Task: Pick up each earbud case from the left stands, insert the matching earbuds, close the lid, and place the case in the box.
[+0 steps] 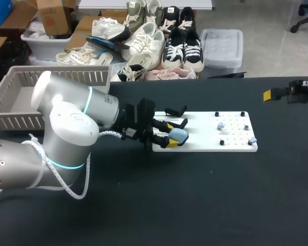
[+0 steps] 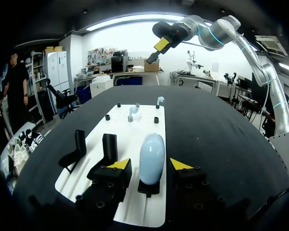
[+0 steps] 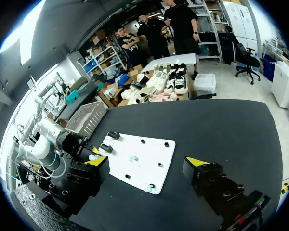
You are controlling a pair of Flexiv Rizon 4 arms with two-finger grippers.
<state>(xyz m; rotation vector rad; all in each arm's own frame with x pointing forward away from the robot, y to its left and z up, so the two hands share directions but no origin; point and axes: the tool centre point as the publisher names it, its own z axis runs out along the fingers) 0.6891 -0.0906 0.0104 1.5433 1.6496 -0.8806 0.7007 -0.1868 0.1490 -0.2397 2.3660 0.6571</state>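
Note:
A light blue earbud case (image 1: pixel 180 135) stands closed on a black stand at the near left end of the white board (image 1: pixel 205 143). My left gripper (image 1: pixel 170 134) straddles it. In the left wrist view the case (image 2: pixel 151 156) sits between the yellow tips of the left gripper (image 2: pixel 150 164), with a small gap on each side, so it is open. Two more black stands (image 1: pixel 175 109) beside it are empty. Two small pale blue earbuds (image 1: pixel 220 125) (image 1: pixel 252 139) sit on pegs at the board's right end. My right gripper (image 3: pixel 147 162) hangs open and high over the table's right side, holding nothing.
A grey slatted basket (image 1: pixel 20 97) stands at the table's far left, behind my left arm. Small black pegs (image 1: pixel 222 142) dot the board's right half. In the head view my right arm's gripper (image 1: pixel 277 94) shows at the far right edge.

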